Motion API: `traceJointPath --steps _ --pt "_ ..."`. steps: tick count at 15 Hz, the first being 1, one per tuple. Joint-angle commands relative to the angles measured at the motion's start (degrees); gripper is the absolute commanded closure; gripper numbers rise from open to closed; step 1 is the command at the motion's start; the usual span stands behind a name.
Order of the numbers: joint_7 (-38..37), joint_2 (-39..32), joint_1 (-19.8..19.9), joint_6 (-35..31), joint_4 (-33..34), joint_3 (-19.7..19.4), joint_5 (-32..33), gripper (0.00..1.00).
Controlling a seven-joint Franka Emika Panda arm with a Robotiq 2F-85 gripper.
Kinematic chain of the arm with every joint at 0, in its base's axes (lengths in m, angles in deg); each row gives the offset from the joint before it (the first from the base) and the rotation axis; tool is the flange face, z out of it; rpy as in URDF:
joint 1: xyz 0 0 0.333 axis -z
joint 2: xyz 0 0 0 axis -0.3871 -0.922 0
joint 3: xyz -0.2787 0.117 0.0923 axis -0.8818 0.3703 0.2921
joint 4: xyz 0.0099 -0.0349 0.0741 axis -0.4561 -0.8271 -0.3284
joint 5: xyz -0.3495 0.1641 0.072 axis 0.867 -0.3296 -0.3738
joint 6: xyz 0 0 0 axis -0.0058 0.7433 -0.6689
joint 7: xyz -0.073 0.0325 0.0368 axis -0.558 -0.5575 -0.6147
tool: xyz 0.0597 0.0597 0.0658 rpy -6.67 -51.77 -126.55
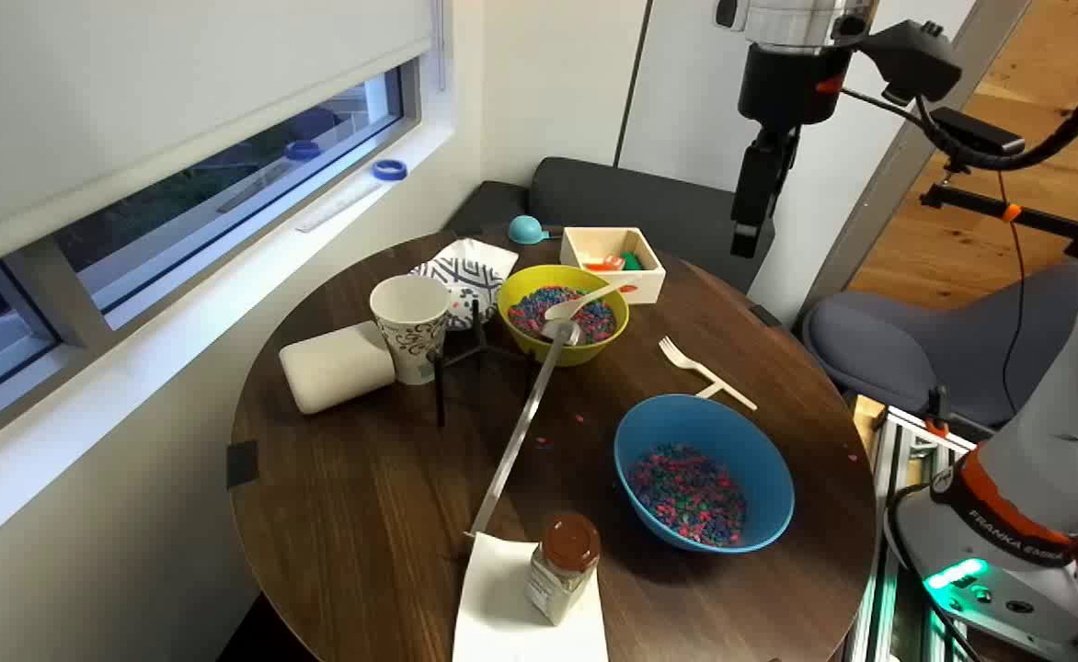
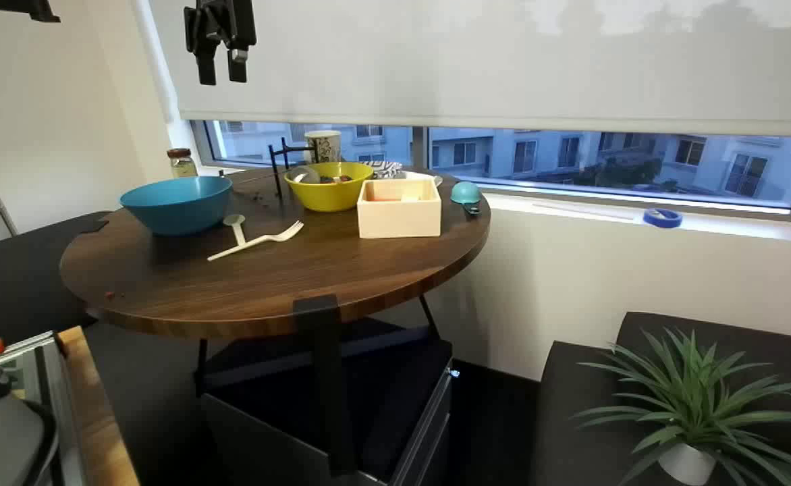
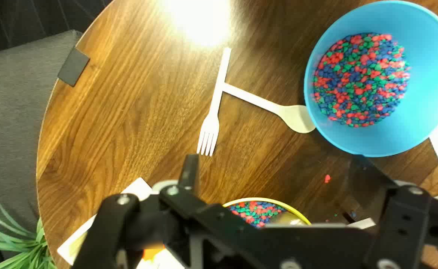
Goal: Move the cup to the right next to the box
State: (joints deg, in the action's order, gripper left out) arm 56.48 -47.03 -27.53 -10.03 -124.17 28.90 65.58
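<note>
The cup (image 1: pixel 413 331) is white with a dark swirl pattern and stands upright at the window side of the table. It also shows partly hidden in an exterior view (image 2: pixel 324 147), behind the black stand and yellow bowl. The box (image 1: pixel 638 287) is pale and open-topped, with orange and green things inside; it also shows in an exterior view (image 2: pixel 399 219). In the wrist view its rim (image 3: pixel 139 188) is mostly hidden by the gripper. My gripper (image 2: pixel 223 79) hangs high above the table, open and empty. Its spread fingers (image 3: pixel 277 160) also show in the wrist view. The cup is not visible there.
A white roll (image 1: pixel 337 368) lies beside the cup. A black stand (image 1: pixel 479 354) and yellow bowl (image 1: pixel 562 354) with a ladle (image 1: pixel 521 432) lie between cup and box. A blue bowl (image 1: pixel 705 478), fork (image 1: pixel 705 372), brown-lidded jar (image 1: pixel 565 568) and patterned plate (image 1: pixel 470 267) also stand here.
</note>
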Motion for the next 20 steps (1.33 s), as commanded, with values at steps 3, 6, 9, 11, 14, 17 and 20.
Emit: traceJointPath --steps 3,6,9,11,14,17,20 --pt "-0.16 -0.08 -0.42 0.14 0.14 -0.33 0.14 0.00" --pt "-0.15 -0.08 -0.42 0.14 0.14 -0.33 0.14 0.00" --pt "-0.15 -0.08 -0.42 0.14 0.14 -0.33 0.14 0.00" --pt "1.90 -3.26 -0.53 -3.21 2.62 -1.22 -0.97 0.00" --pt "1.96 -9.09 -0.40 -11.93 6.83 -2.11 -3.94 0.00" --pt "4.35 -15.80 -0.76 -18.93 11.21 -3.15 -6.92 0.00" --pt "3.09 -24.00 -0.70 -21.11 17.55 -2.53 -8.58 0.00"
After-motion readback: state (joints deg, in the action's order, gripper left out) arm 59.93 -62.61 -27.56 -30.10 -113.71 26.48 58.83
